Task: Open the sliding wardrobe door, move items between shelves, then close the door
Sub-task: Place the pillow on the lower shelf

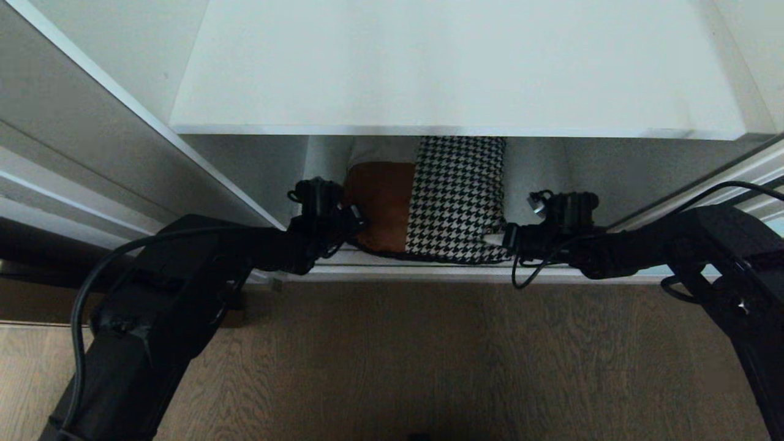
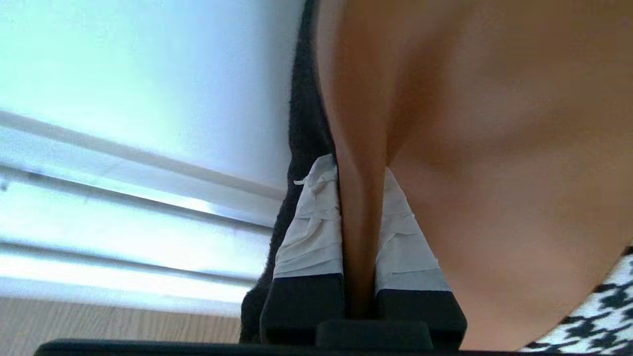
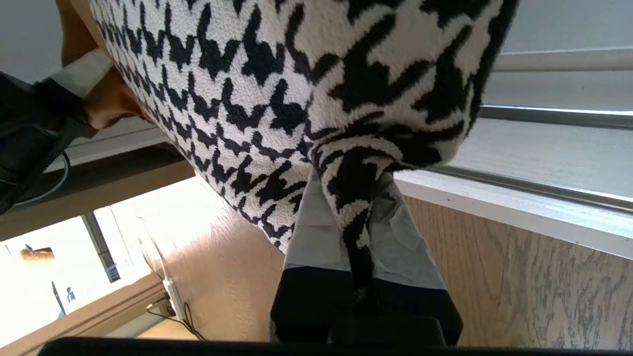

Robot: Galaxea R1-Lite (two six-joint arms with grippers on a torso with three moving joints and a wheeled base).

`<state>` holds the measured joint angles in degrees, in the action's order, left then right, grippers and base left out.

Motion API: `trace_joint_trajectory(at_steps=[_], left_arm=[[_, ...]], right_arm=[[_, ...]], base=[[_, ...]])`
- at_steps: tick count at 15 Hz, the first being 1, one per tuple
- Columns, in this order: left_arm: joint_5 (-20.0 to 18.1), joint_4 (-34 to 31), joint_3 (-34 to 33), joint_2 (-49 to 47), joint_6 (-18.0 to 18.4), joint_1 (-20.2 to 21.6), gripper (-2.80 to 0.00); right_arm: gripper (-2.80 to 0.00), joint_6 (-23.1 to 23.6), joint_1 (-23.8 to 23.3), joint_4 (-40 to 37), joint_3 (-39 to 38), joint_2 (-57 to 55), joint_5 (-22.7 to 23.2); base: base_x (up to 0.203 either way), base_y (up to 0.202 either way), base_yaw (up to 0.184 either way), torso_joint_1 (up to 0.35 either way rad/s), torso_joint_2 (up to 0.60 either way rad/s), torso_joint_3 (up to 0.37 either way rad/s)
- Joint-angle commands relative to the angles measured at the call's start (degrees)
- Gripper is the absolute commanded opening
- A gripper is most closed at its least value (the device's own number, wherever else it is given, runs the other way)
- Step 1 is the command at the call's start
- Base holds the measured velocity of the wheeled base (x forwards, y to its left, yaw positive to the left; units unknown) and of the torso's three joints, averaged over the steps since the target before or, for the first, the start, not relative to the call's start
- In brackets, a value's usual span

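Head view: cushion point(image 1: 438, 202) low in the wardrobe under the white shelf point(image 1: 453, 67), front edge at the sill. Left gripper point(image 1: 354, 222) pinches its brown corner, right gripper point(image 1: 503, 237) its houndstooth corner. Lift both ends level, clear the shelf lip. Only wrist views show fabric clamped between the taped fingers point(image 2: 311, 227); right wrist also shows wood floor point(image 3: 534, 277).

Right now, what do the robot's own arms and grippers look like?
Both arms are bulky matte black, with loose black cables looping along them. The left gripper and right gripper each have two black fingers wrapped in wrinkled whitish tape toward the tips.
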<state>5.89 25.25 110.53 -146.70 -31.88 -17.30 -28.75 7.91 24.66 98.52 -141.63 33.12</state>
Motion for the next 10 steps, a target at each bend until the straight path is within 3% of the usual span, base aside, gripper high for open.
trace_joint_trajectory(at_steps=[1,6,10], left_arm=[[-0.2,0.3,0.2,-2.9,0.3,0.1,-2.80],[0.5,0.3,0.3,-2.7,2.3,0.7,-2.80],[2.9,-3.7,0.3,-1.0,3.6,1.0,-2.80]], right_arm=[[-2.80,-0.1,0.1,-0.1,1.1,-1.8,0.1],[-2.80,-0.1,0.1,0.1,2.5,-3.2,-0.6],[-2.80,-0.1,0.1,0.2,2.9,-3.4,-0.6]], base=[[0.000,0.000,0.000,0.000,0.00,0.000],[0.000,0.000,0.000,0.000,0.00,0.000],[0.000,0.000,0.000,0.000,0.00,0.000]])
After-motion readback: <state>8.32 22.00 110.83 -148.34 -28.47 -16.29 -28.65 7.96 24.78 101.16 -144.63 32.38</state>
